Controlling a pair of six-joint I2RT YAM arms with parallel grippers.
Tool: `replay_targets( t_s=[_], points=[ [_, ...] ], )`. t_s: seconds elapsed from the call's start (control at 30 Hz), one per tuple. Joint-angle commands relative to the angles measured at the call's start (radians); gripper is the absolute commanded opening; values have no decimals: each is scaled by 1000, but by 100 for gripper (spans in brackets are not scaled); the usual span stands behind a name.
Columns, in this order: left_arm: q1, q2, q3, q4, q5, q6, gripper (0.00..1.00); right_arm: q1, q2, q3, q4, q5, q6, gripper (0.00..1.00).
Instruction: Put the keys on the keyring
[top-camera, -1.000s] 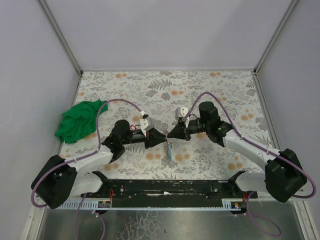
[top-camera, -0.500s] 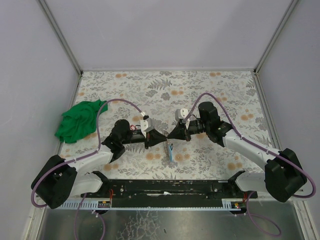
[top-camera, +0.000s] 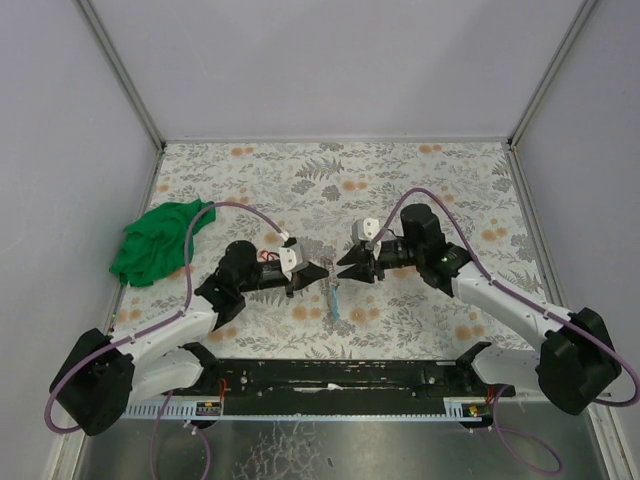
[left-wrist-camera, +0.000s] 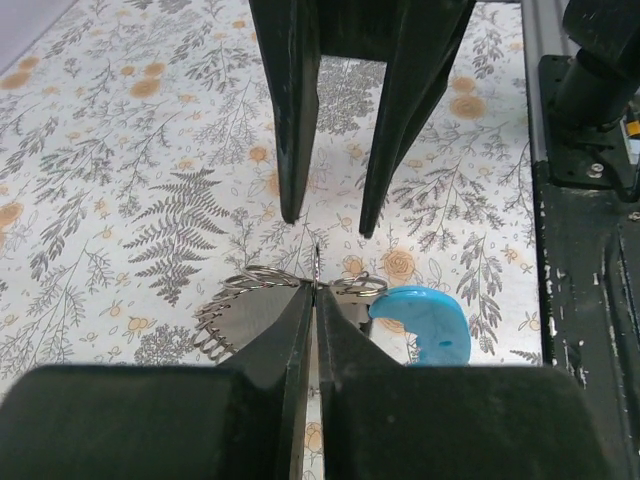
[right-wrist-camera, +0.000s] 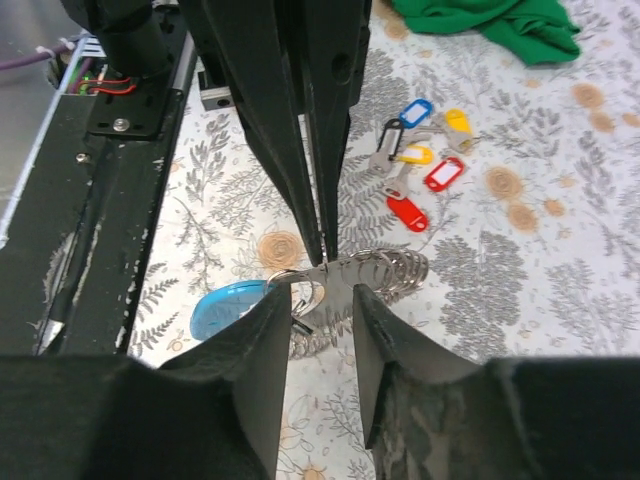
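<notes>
**Keyring clamped in the left pincer, right pincer apart**

The keyring (top-camera: 335, 295) is held just toward 6 o'clock of the middle of the counter (top-camera: 450, 170), between the two pincer tips. Its light-blue part is turned toward 6 o'clock in the top view. A thin wire of the ring is clamped in the left pincer (left-wrist-camera: 315, 297), whose fingers are pressed together on it. In the left wrist view, coiled wire is seen at 9 o'clock of the pinch and the blue part at 3 o'clock. The right pincer (right-wrist-camera: 320, 300) is set tip to tip against the left one from 3 o'clock. Its fingers are spread apart with the ring's wire in the gap; whether the wire is touched cannot be told. The keys (right-wrist-camera: 415, 150), tagged red, blue, yellow and black, are clustered on the counter apart from the ring, toward 1 o'clock in the right wrist view. A green cloth (top-camera: 158, 242) is bunched at the counter's 9 o'clock edge.
</notes>
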Motion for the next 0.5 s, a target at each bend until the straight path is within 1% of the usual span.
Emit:
replay_targets(
  t_s=[0.0,0.2,0.47],
  points=[
    [-45,-33,48,-87,-121,140,0,5,-84,-30,67,72,-27,40],
    [-87,-53,56,-133,-202,204,0,5,-74,-52,104,79,-106,41],
    [-110,-74,50,-132,-232,217,0,19,-46,-104,238,65,-116,37]
  ],
)
